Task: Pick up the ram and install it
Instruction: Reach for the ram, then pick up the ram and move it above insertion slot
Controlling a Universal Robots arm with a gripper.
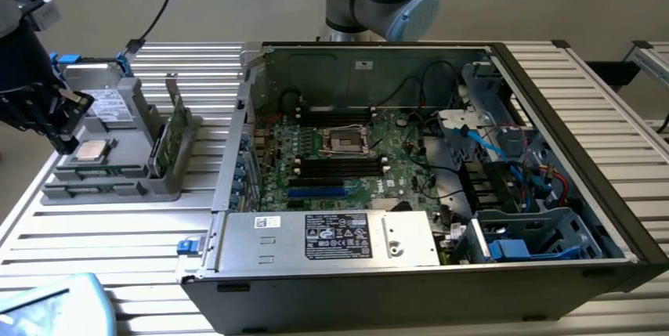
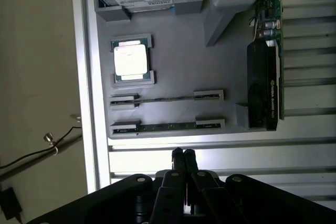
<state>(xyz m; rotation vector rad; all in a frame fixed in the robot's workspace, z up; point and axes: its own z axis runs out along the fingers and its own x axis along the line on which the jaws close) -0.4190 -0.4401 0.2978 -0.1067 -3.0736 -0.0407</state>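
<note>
Fingers (image 2: 179, 159): pressed together, empty, by the tray's (image 2: 173, 51) edge. Ram (image 2: 168, 126): unpicked, seated in tray slot nearest that edge. Installation outstanding.

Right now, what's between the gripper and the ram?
Wrist view: no object. Between the shut gripper and the ram, edge-on in the grey holder, lie just the holder's rim and a bare table slat.
</note>
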